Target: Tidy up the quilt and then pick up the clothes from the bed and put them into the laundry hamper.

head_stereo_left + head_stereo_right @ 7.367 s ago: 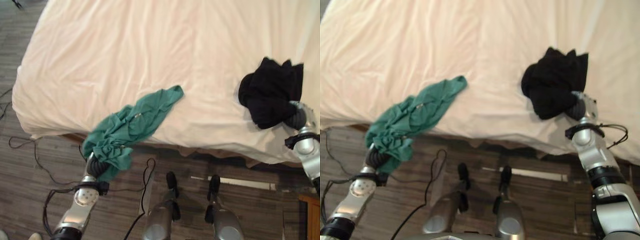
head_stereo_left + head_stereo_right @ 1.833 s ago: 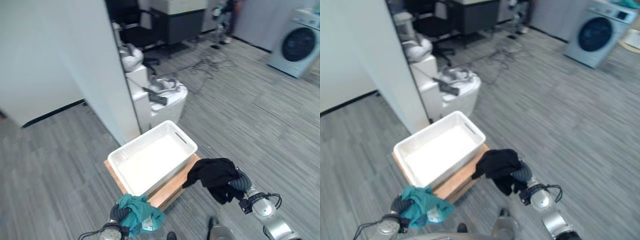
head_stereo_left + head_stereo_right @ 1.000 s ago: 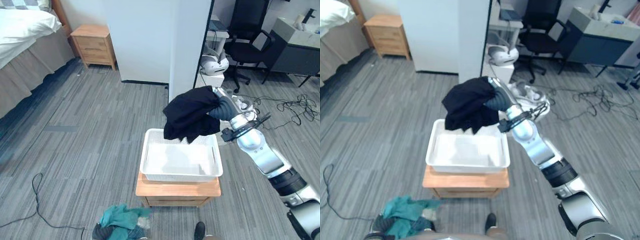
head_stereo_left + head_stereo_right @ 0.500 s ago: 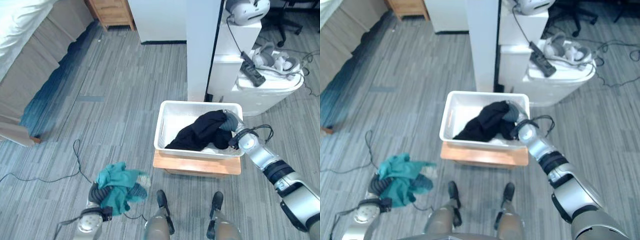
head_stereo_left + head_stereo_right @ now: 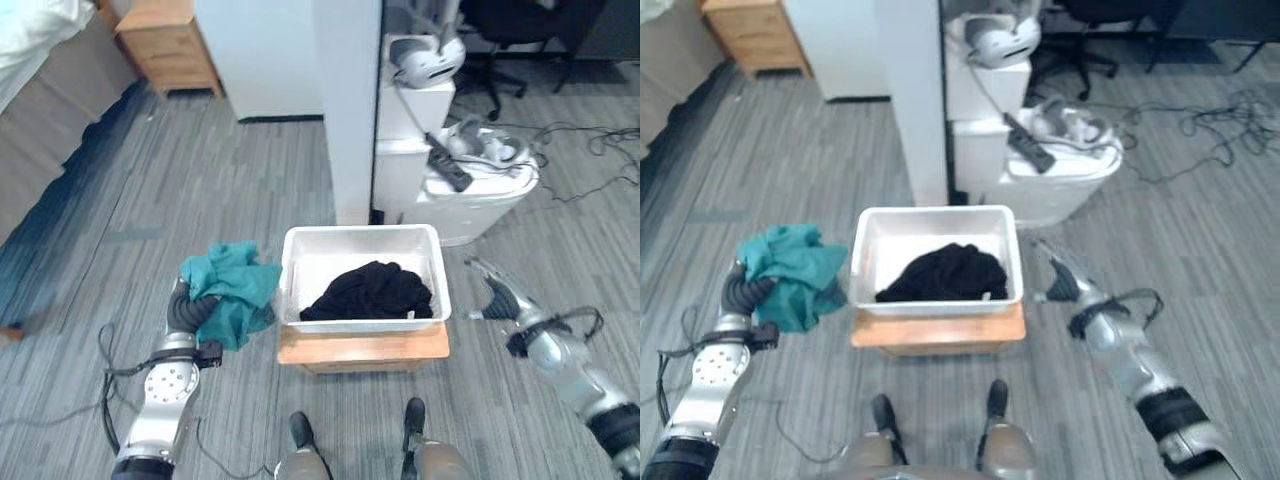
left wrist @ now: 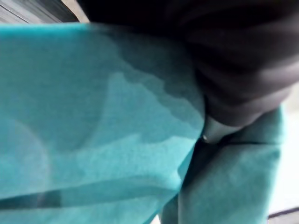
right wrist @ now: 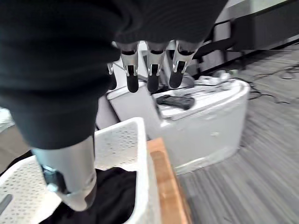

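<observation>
A white laundry hamper [image 5: 360,232] stands on a low wooden stand [image 5: 362,348]. A black garment [image 5: 372,290] lies bunched inside it. My left hand [image 5: 190,310] is raised just left of the hamper, shut on a teal garment [image 5: 228,288] that bunches over it and touches the hamper's left wall. In the left wrist view the hand's dark thumb shows in front of the teal garment [image 6: 93,121]. My right hand [image 5: 497,298] hovers to the right of the hamper, open and holding nothing; its straight fingers [image 7: 153,77] show past the hamper's rim [image 7: 140,154] and the black garment [image 7: 112,196].
A white pillar [image 5: 345,100] rises right behind the hamper. Beside it stands a round white unit [image 5: 470,190] with a remote and a headset on top. A wooden nightstand [image 5: 170,45] and the bed's edge [image 5: 40,110] are at the far left. Cables trail over the floor.
My right hand has let go of the black garment, which now lies in the hamper, and has drawn back to the right. My left hand has lifted the teal garment up beside the hamper.
</observation>
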Controlling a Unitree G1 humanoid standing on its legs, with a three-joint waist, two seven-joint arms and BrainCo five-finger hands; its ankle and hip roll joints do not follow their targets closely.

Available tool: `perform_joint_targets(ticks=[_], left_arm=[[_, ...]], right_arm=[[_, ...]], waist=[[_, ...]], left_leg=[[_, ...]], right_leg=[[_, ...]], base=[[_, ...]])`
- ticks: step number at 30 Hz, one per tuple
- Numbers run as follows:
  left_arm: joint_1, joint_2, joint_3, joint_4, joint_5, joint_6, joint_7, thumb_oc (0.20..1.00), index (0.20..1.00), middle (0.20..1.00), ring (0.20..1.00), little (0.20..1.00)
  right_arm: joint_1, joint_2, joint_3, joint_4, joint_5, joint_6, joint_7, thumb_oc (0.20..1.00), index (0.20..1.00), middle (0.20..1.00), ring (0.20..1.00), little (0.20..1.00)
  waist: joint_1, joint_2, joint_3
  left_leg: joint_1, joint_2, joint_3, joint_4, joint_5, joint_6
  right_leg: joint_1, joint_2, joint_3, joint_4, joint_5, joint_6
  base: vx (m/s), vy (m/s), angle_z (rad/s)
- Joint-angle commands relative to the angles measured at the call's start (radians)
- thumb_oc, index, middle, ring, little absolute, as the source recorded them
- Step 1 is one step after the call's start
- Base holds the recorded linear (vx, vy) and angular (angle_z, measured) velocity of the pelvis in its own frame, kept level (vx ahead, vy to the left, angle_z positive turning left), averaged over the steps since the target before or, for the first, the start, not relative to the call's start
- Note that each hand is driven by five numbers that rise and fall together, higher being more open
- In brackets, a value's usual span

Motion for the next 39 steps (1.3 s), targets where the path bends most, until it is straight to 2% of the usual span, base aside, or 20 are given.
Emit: perform_joint_targets(ticks=[1,4,5,8,14,15,16,18,19,20,21,22,26,27,30,34,35,37,39], left_arm=[[-0.054,0.002,-0.009,-0.007,0.041,-0.055,0.04,0.2,0.2,0.2,0.2,0.2],[-0.052,-0.011,-0.007,0.024,0.046,-0.051,0.069,0.2,0.2,0.2,0.2,0.2],[-0.054,-0.011,-0.009,0.027,0.046,-0.052,0.07,0.2,0.2,0.2,0.2,0.2],[-0.101,-0.013,-0.047,0.129,0.093,-0.033,0.095,0.2,0.2,0.2,0.2,0.2],[-0.068,-0.034,-0.1,0.134,0.148,-0.031,0.084,0.2,0.2,0.2,0.2,0.2],[-0.202,-0.035,-0.144,0.19,0.148,0.013,0.12,0.2,0.2,0.2,0.2,0.2],[-0.265,-0.007,-0.151,0.2,0.147,0.021,0.109,0.2,0.2,0.2,0.2,0.2],[-0.299,-0.046,-0.217,0.295,0.242,0.021,0.155,0.2,0.2,0.2,0.2,0.2],[-0.287,-0.044,-0.228,0.333,0.27,0.008,0.147,0.2,0.2,0.2,0.2,0.2],[-0.286,-0.059,-0.24,0.391,0.287,0.005,0.203,0.2,0.2,0.2,0.2,0.2],[-0.289,-0.06,-0.24,0.397,0.288,0.001,0.207,0.2,0.2,0.2,0.2,0.2],[-0.398,-0.038,-0.267,0.493,0.279,0.031,0.232,0.2,0.2,0.2,0.2,0.2],[-0.537,0.019,-0.309,0.547,0.318,0.057,0.265,0.2,0.2,0.2,0.2,0.2],[-0.587,0.021,-0.313,0.587,0.306,0.062,0.271,1.0,1.0,1.0,1.0,1.0],[-0.622,-0.016,-0.305,0.653,0.22,0.054,0.255,1.0,1.0,1.0,1.0,1.0],[-0.597,-0.063,-0.287,0.636,0.121,0.033,0.232,1.0,1.0,1.0,1.0,1.0],[-0.537,-0.123,-0.257,0.587,-0.033,0.009,0.2,1.0,1.0,1.0,1.0,1.0],[-0.462,-0.189,-0.222,0.56,-0.245,-0.007,0.156,1.0,1.0,1.0,1.0,1.0],[-0.384,-0.2,-0.202,0.505,-0.316,-0.018,0.119,1.0,1.0,1.0,1.0,1.0]], right_arm=[[0.037,0.019,-0.021,-0.079,-0.046,-0.028,-0.013,1.0,1.0,1.0,1.0,1.0],[0.12,0.034,-0.054,-0.098,-0.025,-0.032,-0.013,1.0,1.0,1.0,1.0,1.0],[0.121,0.034,-0.055,-0.099,-0.025,-0.032,-0.012,1.0,1.0,1.0,1.0,1.0],[0.151,0.036,-0.041,-0.083,-0.03,-0.029,-0.011,1.0,1.0,1.0,1.0,1.0],[0.168,0.04,-0.021,-0.073,-0.026,-0.037,-0.012,1.0,1.0,1.0,1.0,1.0],[0.141,0.039,0.016,-0.069,-0.026,-0.037,0.001,1.0,1.0,1.0,1.0,1.0],[0.13,0.042,0.027,-0.079,-0.015,-0.038,-0.002,1.0,1.0,1.0,1.0,1.0],[0.095,0.067,0.071,-0.061,-0.008,-0.038,-0.015,1.0,1.0,1.0,1.0,1.0],[0.088,0.074,0.088,-0.054,-0.013,-0.043,-0.024,1.0,1.0,1.0,1.0,1.0],[0.064,0.089,0.123,-0.039,-0.023,-0.041,-0.053,1.0,1.0,1.0,1.0,1.0],[0.058,0.091,0.127,-0.032,-0.024,-0.044,-0.057,1.0,1.0,1.0,1.0,1.0],[0.004,0.103,0.188,0.005,-0.015,-0.049,-0.065,1.0,1.0,1.0,1.0,1.0],[-0.035,0.114,0.234,0.018,-0.024,-0.053,-0.08,1.0,1.0,1.0,1.0,1.0],[-0.038,0.119,0.247,0.028,-0.033,-0.054,-0.09,1.0,1.0,1.0,1.0,1.0],[-0.051,0.135,0.266,0.065,-0.035,-0.048,-0.093,1.0,1.0,1.0,1.0,1.0],[-0.046,0.148,0.266,0.091,-0.031,-0.039,-0.096,1.0,1.0,1.0,1.0,1.0],[-0.036,0.161,0.26,0.109,-0.021,-0.028,-0.093,1.0,1.0,1.0,1.0,1.0],[-0.026,0.169,0.252,0.127,-0.006,-0.011,-0.088,1.0,1.0,1.0,1.0,1.0],[-0.011,0.168,0.236,0.132,0.003,0.002,-0.079,1.0,1.0,1.0,1.0,1.0]], waist=[[-0.029,0.006,-0.074],[-0.075,0.017,-0.074],[-0.073,0.017,-0.074],[-0.11,0.025,-0.075],[-0.147,0.05,-0.044],[-0.178,0.054,-0.046],[-0.196,0.059,-0.041],[-0.226,0.056,-0.022],[-0.227,0.056,-0.006],[-0.222,0.061,0.012],[-0.222,0.062,0.008],[-0.241,0.068,0.017],[-0.257,0.069,0.037],[-0.258,0.072,0.042],[-0.259,0.073,0.043],[-0.25,0.071,0.037],[-0.24,0.07,0.029],[-0.23,0.071,0.014],[-0.218,0.074,-0.008]], left_leg=[[0.039,0.022,0.042,0.001,-0.042,-0.02],[0.059,0.023,0.079,0.001,-0.046,-0.022],[0.059,0.023,0.08,0.001,-0.047,-0.023],[0.077,0.02,0.092,0.001,-0.067,-0.034],[0.058,0.012,0.122,0.001,-0.061,-0.037],[0.053,0.013,0.138,0.001,-0.06,-0.04],[0.045,0.014,0.152,0.001,-0.06,-0.042],[0.012,0.015,0.175,0.001,-0.057,-0.042],[-0.01,0.017,0.183,0.001,-0.053,-0.042],[-0.043,0.02,0.188,0.001,-0.046,-0.044],[-0.048,0.02,0.189,0.001,-0.045,-0.044],[-0.072,0.026,0.204,0.001,-0.038,-0.048],[-0.108,0.034,0.228,0.001,-0.028,-0.054],[-0.127,0.038,0.227,0.001,-0.021,-0.056],[-0.142,0.043,0.219,0.001,-0.016,-0.06],[-0.134,0.046,0.209,0.001,-0.014,-0.063],[-0.122,0.046,0.204,0.001,-0.016,-0.063],[-0.104,0.046,0.197,0.001,-0.019,-0.062],[-0.076,0.049,0.192,0.001,-0.024,-0.062]], right_leg=[[0.048,-0.068,0.01,0.003,-0.157,0.079],[0.037,-0.069,0.03,0.003,-0.147,0.084],[0.036,-0.068,0.031,0.003,-0.147,0.084],[0.029,-0.069,0.058,0.003,-0.155,0.095],[-0.034,-0.074,0.094,0.003,-0.135,0.102],[-0.054,-0.074,0.111,0.003,-0.128,0.104],[-0.078,-0.075,0.125,0.003,-0.119,0.107],[-0.138,-0.073,0.15,0.003,-0.096,0.108],[-0.17,-0.072,0.159,0.003,-0.085,0.11],[-0.206,-0.072,0.161,0.003,-0.076,0.112],[-0.212,-0.072,0.162,0.003,-0.074,0.112],[-0.248,-0.072,0.177,0.003,-0.064,0.12],[-0.304,-0.07,0.196,0.003,-0.044,0.124],[-0.321,-0.072,0.192,0.003,-0.04,0.125],[-0.332,-0.072,0.19,0.003,-0.039,0.123],[-0.32,-0.071,0.182,0.003,-0.042,0.119],[-0.304,-0.07,0.171,0.003,-0.048,0.114],[-0.279,-0.066,0.161,0.003,-0.058,0.106],[-0.24,-0.061,0.15,0.003,-0.071,0.099]], base=[[0.05,0.004,-0.34],[0.03,-0.004,-0.4],[0.01,-0.009,-0.35],[0.08,0.01,-0.32],[-0.03,0.007,-0.3],[0.01,0.037,-0.17],[-0.03,0.031,-0.13],[-0.11,-0.008,-0.33],[-0.17,-0.04,-0.63],[-0.14,-0.039,-0.61],[-0.08,0.0,-0.68],[0.0,0.026,-0.5],[-0.02,0.004,-0.26],[-0.03,-0.04,-0.25],[-0.01,-0.028,-0.07],[0.01,-0.028,-0.08],[0.0,0.0,0.0],[0.02,-0.004,0.02],[0.06,0.005,0.08]])
